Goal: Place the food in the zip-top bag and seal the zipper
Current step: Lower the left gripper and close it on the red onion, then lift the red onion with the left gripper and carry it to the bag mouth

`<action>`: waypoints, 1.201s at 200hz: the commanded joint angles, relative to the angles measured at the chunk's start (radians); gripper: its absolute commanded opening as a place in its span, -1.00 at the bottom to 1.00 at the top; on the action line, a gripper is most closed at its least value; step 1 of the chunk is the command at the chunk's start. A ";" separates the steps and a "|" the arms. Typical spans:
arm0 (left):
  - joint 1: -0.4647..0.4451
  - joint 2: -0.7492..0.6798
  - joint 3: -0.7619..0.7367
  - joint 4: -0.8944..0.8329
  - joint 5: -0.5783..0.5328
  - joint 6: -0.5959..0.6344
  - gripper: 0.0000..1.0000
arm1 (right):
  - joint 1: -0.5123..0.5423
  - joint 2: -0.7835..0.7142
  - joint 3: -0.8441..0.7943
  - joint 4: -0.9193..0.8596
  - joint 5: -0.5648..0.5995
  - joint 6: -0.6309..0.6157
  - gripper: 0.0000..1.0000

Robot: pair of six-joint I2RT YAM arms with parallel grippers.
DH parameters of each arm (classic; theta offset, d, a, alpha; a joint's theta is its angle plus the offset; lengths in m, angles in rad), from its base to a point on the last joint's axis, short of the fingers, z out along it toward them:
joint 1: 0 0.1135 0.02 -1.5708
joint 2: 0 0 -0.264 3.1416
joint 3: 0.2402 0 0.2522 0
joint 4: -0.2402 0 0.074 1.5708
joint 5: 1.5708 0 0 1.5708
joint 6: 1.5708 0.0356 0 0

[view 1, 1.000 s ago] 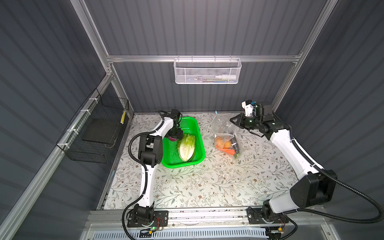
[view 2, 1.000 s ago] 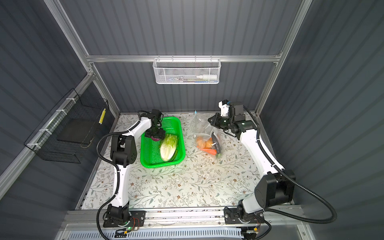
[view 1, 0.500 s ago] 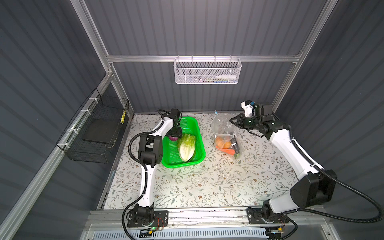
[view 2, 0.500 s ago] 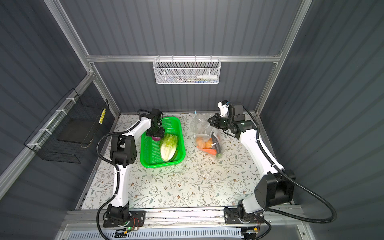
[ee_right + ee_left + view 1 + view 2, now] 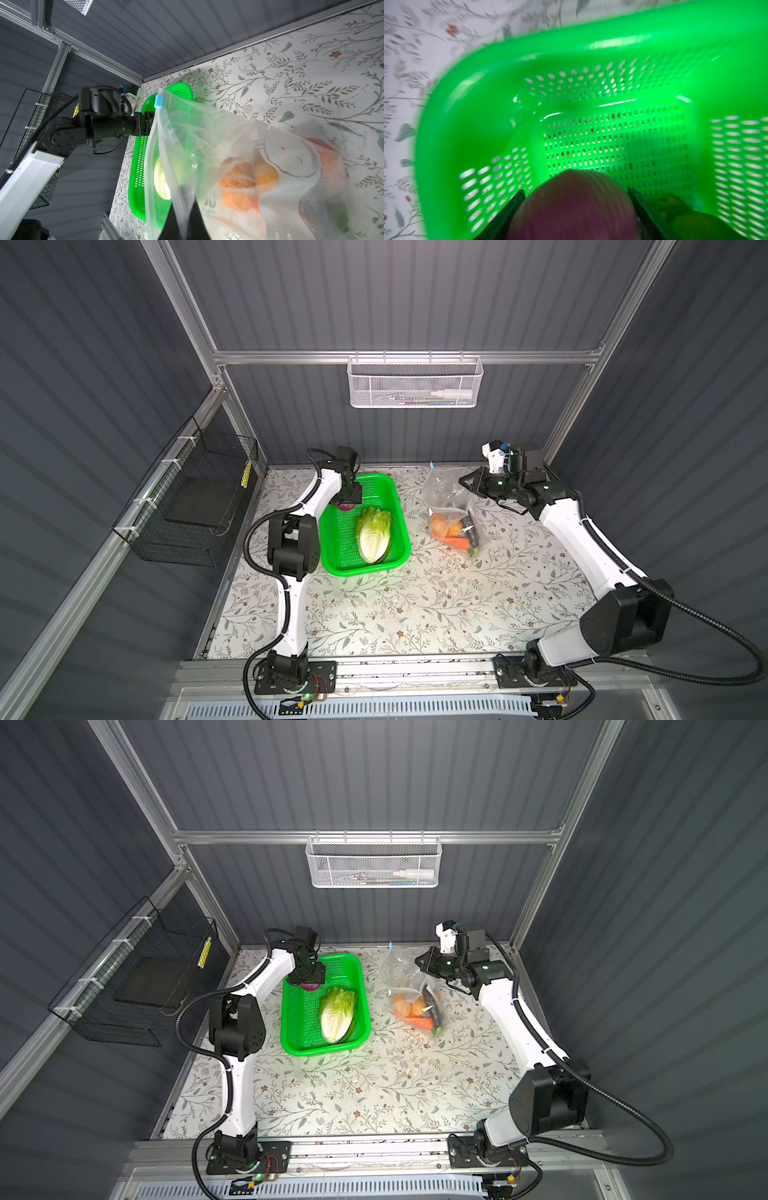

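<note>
Right, my floral table (image 5: 415,605) carries the green basket (image 5: 402,517) on the left, with the clear zip-top bag (image 5: 442,493) near its right side, apart from it. A napa cabbage (image 5: 372,533) lies in the basket. Orange pieces (image 5: 442,524), a carrot (image 5: 451,540) and a dark eggplant (image 5: 469,529) sit low in the bag. My right gripper (image 5: 182,224) pinches the bag's mouth edge, holding it raised. My left gripper (image 5: 349,498) clamps the purple onion (image 5: 571,207) at the basket's far end. A light-blue slider tab (image 5: 159,101) sits at the zipper's (image 5: 163,145) end.

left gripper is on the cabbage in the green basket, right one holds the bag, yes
No: the left wrist view shows the left gripper on the purple onion, not the cabbage. The right gripper does hold the bag.
</note>
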 commanded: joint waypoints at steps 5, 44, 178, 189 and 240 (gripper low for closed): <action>-0.003 -0.096 -0.002 0.019 0.033 -0.077 0.31 | 0.005 0.007 0.025 0.015 -0.008 -0.005 -1.00; -0.011 -0.217 -0.027 0.135 0.230 -0.200 0.28 | 0.004 0.002 0.014 0.027 -0.001 0.005 -1.00; -0.353 -0.189 0.061 0.475 0.672 -0.432 0.20 | 0.004 -0.030 -0.041 0.103 0.051 0.069 -1.00; -0.375 -0.178 0.065 0.462 0.673 -0.409 0.20 | 0.004 -0.039 -0.049 0.114 0.055 0.073 -1.00; -0.410 -0.143 0.059 0.383 0.604 -0.359 0.20 | 0.004 -0.064 -0.059 0.119 0.045 0.069 -1.00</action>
